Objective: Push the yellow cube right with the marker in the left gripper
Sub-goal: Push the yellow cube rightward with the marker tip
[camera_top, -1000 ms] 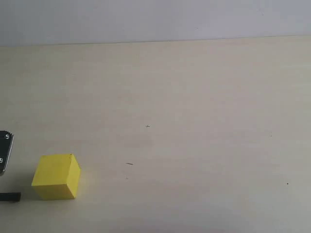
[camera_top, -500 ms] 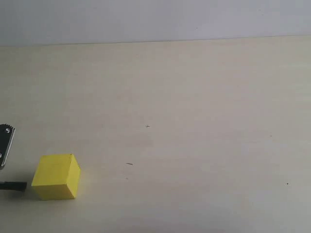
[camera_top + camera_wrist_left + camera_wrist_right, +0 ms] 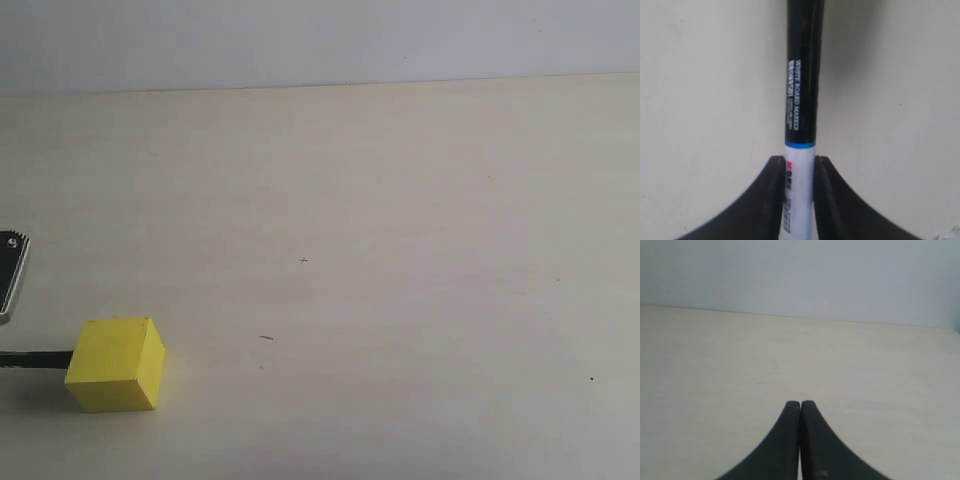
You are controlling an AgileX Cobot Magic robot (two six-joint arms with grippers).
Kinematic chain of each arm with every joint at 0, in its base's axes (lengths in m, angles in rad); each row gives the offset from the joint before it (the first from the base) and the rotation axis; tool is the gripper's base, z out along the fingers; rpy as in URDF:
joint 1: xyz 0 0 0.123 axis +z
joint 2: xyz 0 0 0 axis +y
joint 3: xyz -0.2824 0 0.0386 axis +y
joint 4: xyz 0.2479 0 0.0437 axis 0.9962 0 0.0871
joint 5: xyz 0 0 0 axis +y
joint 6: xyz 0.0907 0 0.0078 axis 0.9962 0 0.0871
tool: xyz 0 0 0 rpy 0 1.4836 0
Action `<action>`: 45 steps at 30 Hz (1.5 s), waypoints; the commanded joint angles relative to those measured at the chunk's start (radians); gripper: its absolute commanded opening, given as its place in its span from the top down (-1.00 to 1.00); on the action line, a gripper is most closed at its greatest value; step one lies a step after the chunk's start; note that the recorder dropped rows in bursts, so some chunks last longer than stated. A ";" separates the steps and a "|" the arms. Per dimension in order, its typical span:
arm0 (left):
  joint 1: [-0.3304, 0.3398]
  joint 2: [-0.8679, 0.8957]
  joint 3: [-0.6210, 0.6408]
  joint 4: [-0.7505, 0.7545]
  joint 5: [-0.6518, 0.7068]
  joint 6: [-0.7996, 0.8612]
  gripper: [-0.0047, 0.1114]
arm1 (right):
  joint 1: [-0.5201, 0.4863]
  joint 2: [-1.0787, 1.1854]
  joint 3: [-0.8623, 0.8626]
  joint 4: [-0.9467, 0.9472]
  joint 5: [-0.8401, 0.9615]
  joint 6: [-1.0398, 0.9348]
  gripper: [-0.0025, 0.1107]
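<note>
Near the front left corner of the table (image 3: 420, 180), the marker (image 3: 35, 357) lies level, its black end at the left face of the yellow cube (image 3: 115, 363) and seemingly touching it. The left gripper (image 3: 800, 167) has its jaws clamped on the marker's white barrel. Contact looks made, but the push rightward appears barely begun — almost the whole table width lies to the cube's right. The right gripper (image 3: 800, 407), jaws pressed together and empty, takes no part.

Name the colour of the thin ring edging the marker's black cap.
Blue ring on the marker, clearest in the left wrist view.
</note>
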 commanded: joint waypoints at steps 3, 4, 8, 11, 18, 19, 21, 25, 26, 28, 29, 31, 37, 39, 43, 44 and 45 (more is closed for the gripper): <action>0.004 0.000 -0.006 0.028 0.033 0.004 0.92 | 0.001 -0.005 0.004 0.004 -0.010 -0.009 0.96; 0.004 0.000 -0.006 0.033 0.047 -0.004 0.92 | 0.001 -0.005 0.004 0.004 -0.010 -0.009 0.96; 0.004 0.000 -0.006 0.041 0.058 -0.012 0.92 | 0.001 -0.005 0.004 0.004 -0.010 -0.009 0.96; -0.012 0.000 -0.007 -0.012 0.058 -0.014 0.92 | 0.001 -0.005 0.004 0.004 -0.010 -0.009 0.96; -0.214 0.000 -0.037 -0.109 0.040 -0.020 0.92 | 0.001 -0.005 0.004 0.004 -0.010 -0.009 0.96; -0.219 0.000 -0.037 -0.094 0.041 -0.034 0.92 | 0.001 -0.005 0.004 0.004 -0.010 -0.009 0.96; -0.206 0.000 -0.037 -0.064 0.048 -0.095 0.92 | 0.001 -0.005 0.004 0.004 -0.010 -0.009 0.96; -0.159 0.000 -0.037 -0.004 0.076 -0.143 0.92 | 0.001 -0.005 0.004 0.004 -0.004 -0.009 0.96; -0.151 0.000 -0.037 -0.004 0.076 -0.143 0.92 | 0.001 -0.005 0.004 0.004 -0.004 -0.009 0.96; -0.150 0.000 -0.037 -0.019 0.065 -0.143 0.92 | 0.001 -0.005 0.004 0.004 -0.004 -0.009 0.96; -0.161 0.000 -0.037 -0.034 0.042 -0.143 0.92 | 0.001 -0.005 0.004 0.004 -0.004 -0.009 0.96; -0.196 0.000 -0.037 -0.076 -0.006 -0.143 0.92 | 0.001 -0.005 0.004 0.004 -0.004 -0.009 0.96; -0.403 0.010 -0.037 -0.100 -0.042 -0.165 0.92 | 0.001 -0.005 0.004 0.004 -0.004 -0.009 0.96; -0.402 0.018 -0.037 -0.052 -0.047 -0.278 0.92 | 0.001 -0.005 0.004 0.004 -0.004 -0.009 0.96; -0.367 0.022 -0.037 0.020 0.012 -0.376 0.92 | 0.001 -0.005 0.004 0.004 -0.004 -0.009 0.96; -0.361 0.022 -0.037 0.022 0.034 -0.376 0.92 | 0.001 -0.005 0.004 0.004 -0.004 -0.009 0.96; -0.361 0.022 -0.037 0.022 0.045 -0.376 0.92 | 0.001 -0.005 0.004 0.004 -0.004 -0.009 0.96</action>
